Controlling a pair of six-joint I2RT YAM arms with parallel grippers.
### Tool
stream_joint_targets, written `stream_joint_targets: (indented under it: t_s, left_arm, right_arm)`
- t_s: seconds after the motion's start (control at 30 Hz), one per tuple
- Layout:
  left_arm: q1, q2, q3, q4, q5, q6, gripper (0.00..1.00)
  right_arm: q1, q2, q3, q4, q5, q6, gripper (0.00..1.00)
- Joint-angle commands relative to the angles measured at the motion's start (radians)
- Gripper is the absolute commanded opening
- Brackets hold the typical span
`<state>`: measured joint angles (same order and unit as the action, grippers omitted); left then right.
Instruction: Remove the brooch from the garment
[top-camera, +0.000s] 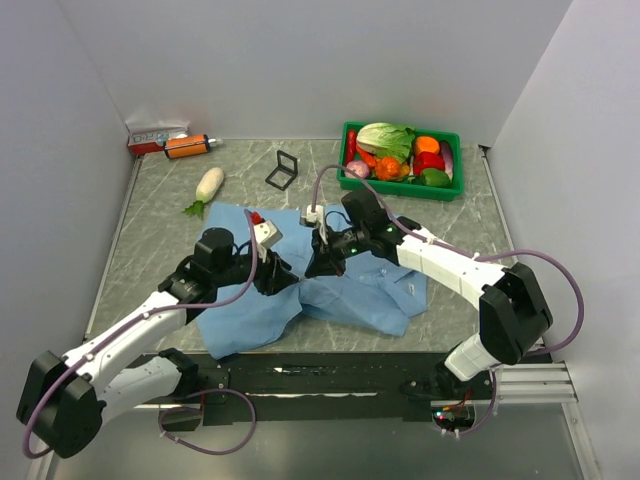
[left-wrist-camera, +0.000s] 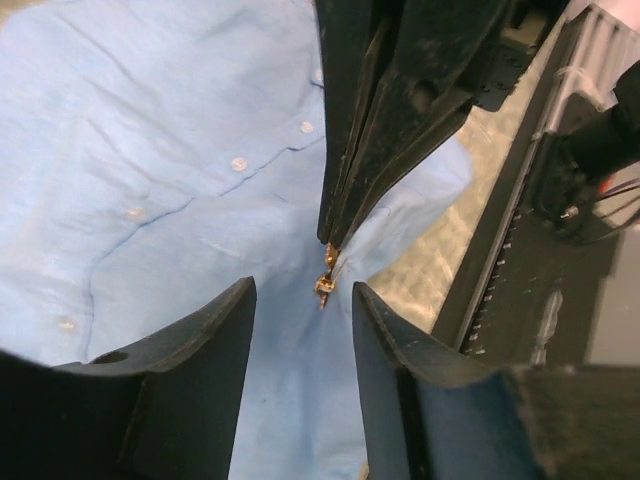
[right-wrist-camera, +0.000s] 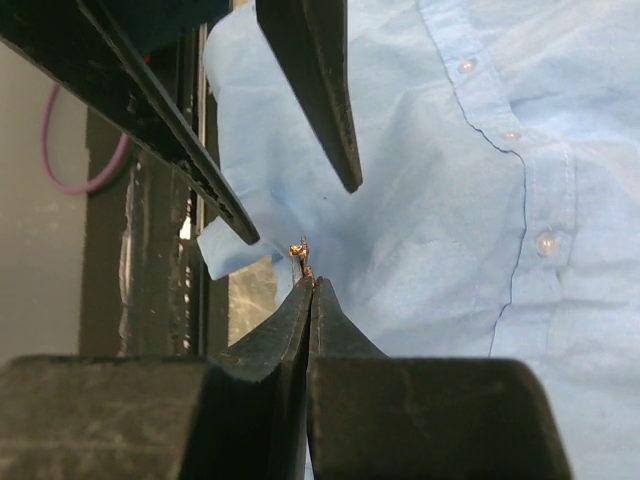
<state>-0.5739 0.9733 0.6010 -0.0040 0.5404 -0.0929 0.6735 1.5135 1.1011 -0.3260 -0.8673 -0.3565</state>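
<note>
Along the back of the tabletop stand a green bin of vegetables, a small black frame, a white radish, an orange tube and a red-and-white box. All are well apart from the work. The light blue shirt lies spread and wrinkled in the middle, and both arms reach over it and meet above the cloth.

The only things crowding the brooch are the arms themselves. The left fingers are spread and hold nothing. One stands on each side of the brooch, close but not touching it. Between them, the right fingers come down pressed together to a narrow point, pinching the top end of the brooch at their very tip.

In the right wrist view the brooch sits just past that tip, beside a raised fold at the shirt's edge. The two left fingers angle in above it.

The brooch is tiny, coppery-gold and glinting, a short knobbly strand much thinner than any finger. It hangs against the cloth, away from the row of white buttons. I cannot tell whether it is pinned through the shirt.
</note>
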Motion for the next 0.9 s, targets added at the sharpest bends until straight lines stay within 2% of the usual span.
stream_joint_targets:
  t_s: [0.0,0.17,0.33,0.6,0.87]
  left_arm:
    - [0.031,0.077,0.029,0.081,0.107,-0.131,0.46]
    - [0.055,0.1,0.01,0.124,0.174,-0.143,0.4]
    - [0.069,0.097,-0.007,0.15,0.199,-0.157,0.29]
    - [0.094,0.116,-0.043,0.205,0.25,-0.177,0.39]
    - [0.112,0.169,-0.093,0.401,0.247,-0.335,0.38]
  right_arm:
    - [-0.009,-0.03,0.011,0.071,-0.056,0.119,0.0]
    - [-0.026,-0.018,0.011,0.107,-0.07,0.189,0.0]
    - [-0.043,-0.006,0.02,0.117,-0.07,0.211,0.0]
    - [-0.101,0.025,0.025,0.179,-0.124,0.349,0.0]
    - [-0.111,0.053,0.042,0.192,-0.15,0.393,0.0]
